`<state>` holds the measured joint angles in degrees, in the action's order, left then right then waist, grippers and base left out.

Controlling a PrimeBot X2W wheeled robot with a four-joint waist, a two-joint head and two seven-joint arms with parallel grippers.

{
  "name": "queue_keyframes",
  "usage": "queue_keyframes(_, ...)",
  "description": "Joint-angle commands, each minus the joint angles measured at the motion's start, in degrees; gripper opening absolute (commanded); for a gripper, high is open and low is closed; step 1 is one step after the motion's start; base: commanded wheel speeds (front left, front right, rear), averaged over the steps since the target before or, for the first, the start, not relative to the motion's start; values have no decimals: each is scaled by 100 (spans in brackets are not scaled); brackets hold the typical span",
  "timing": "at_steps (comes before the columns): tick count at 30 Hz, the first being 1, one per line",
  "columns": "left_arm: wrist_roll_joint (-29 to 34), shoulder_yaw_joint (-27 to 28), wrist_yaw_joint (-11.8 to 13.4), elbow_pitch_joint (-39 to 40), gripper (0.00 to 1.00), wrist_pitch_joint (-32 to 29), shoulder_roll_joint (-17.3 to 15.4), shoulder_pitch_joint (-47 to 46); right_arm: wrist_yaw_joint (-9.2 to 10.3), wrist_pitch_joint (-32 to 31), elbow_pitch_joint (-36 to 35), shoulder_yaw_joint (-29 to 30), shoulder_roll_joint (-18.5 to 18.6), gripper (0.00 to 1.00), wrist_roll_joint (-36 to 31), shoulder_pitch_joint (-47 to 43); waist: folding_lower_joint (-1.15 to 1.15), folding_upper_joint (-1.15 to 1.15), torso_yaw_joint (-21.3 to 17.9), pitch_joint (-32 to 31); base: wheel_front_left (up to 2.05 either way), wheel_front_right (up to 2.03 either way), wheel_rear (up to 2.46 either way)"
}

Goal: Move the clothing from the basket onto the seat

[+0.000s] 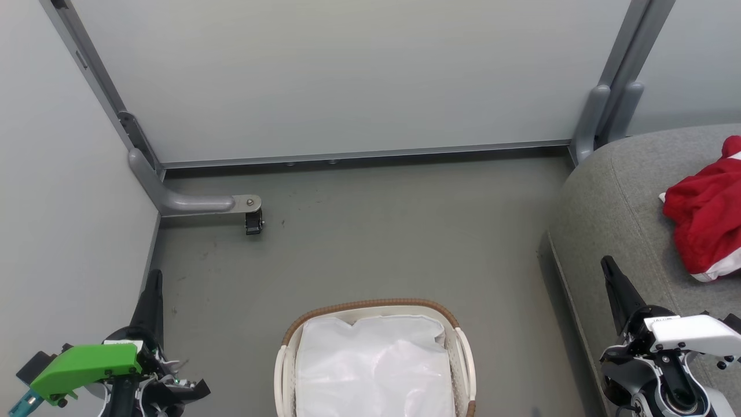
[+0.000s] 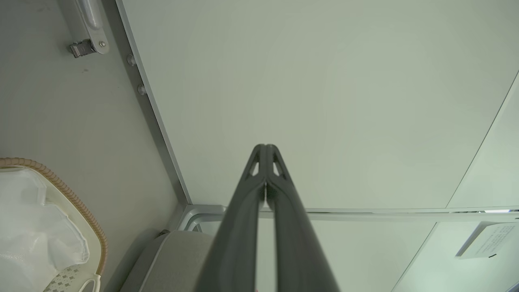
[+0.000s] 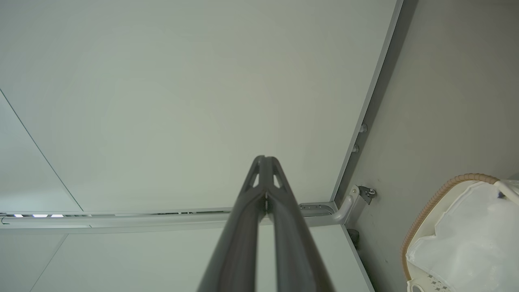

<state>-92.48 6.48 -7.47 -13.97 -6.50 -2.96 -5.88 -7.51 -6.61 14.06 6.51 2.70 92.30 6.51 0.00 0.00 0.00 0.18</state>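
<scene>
head view: clothing [image 1: 706, 208] on seat [image 1: 613, 197] | basket [image 1: 370, 305] holds white liner [image 1: 373, 365] | wrist views: left gripper [image 2: 265, 148], right gripper [image 3: 265, 159] closed, empty

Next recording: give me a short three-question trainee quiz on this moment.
1. True or false: the clothing lies on the seat.
2. What shows inside the basket? A. white liner B. a shoe C. a blue towel
3. Fill in: the left gripper and right gripper are both ____.
Key: 1 true; 2 A; 3 shut.
</scene>
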Motion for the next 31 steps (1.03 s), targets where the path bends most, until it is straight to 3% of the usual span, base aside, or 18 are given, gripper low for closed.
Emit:
queue_keyframes(1, 6, 16, -4, 3, 0, -20, 2, -64, 4, -9, -20, 11, 34, 0, 21, -60, 0, 0, 0, 0, 0, 0, 0)
queue_keyframes(31, 12, 20, -4, 3, 0, -25, 5, -65, 4, -8, -19, 10, 34, 0, 21, -59, 0, 0, 0, 0, 0, 0, 0)
